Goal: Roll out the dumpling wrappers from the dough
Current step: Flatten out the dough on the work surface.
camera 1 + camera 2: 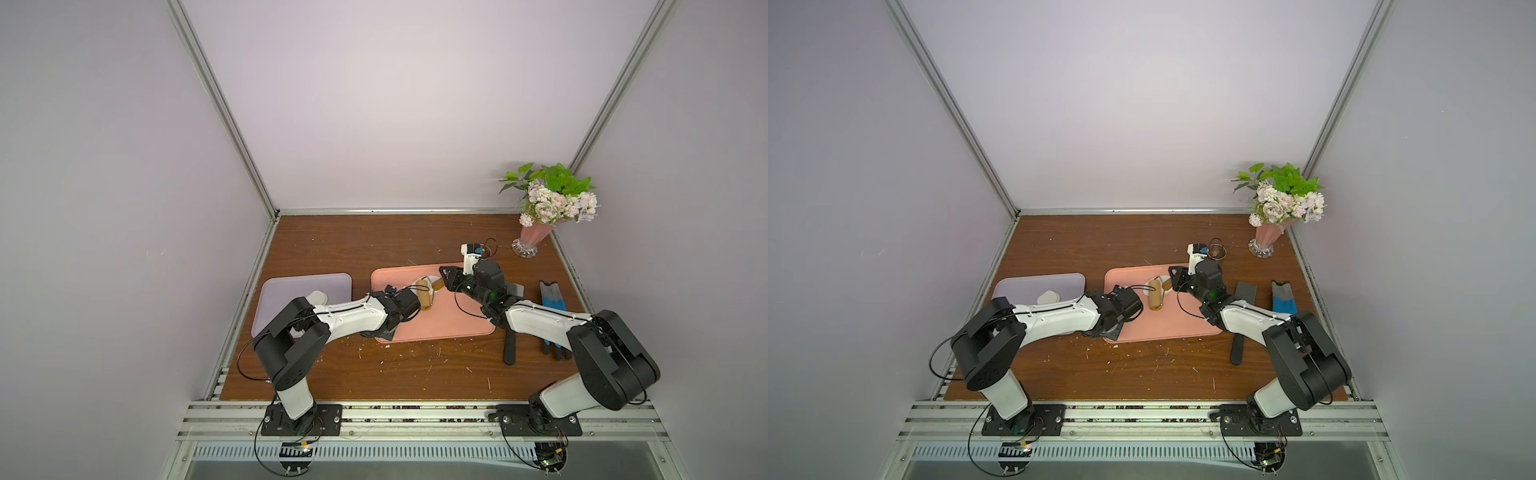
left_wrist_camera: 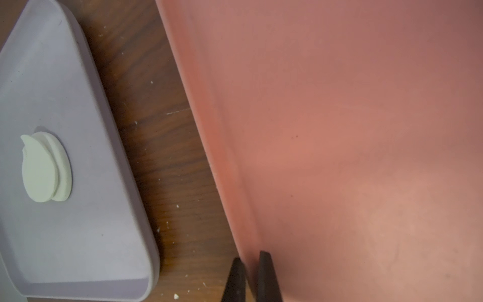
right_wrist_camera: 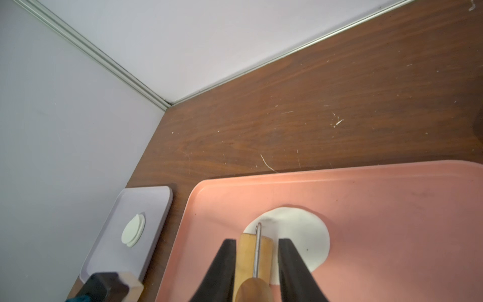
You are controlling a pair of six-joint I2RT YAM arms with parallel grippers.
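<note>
Two stacked round white dumpling wrappers point(image 2: 44, 167) lie on the lilac rectangular tray point(image 2: 78, 235).
Right gripper point(image 3: 257, 240) grasps the tan wooden roller point(image 3: 247, 256) over the flat white dough point(image 3: 295, 235) in the pink rectangular tray point(image 3: 392, 235); left gripper point(image 2: 251, 257) pinches that tray's rim.

A robotics lab test cell is shown, not a home kitchen; plain pale wall panels point(image 1: 395, 104) are framed by aluminium profiles point(image 1: 216, 104); two robot arms point(image 1: 353, 318) are bolted on black base plates point(image 1: 328, 415) to a slotted aluminium rail point(image 1: 415, 417) at the front edge of a wood-grain tabletop point(image 1: 374, 241); kitchen work is only staged, by a pink tray point(image 1: 449, 324), a lilac tray point(image 1: 316, 282), a wooden roller point(image 1: 424, 297), white dough point(image 3: 303, 235) and a vase of flowers point(image 1: 534, 235) set in a corner.
</note>
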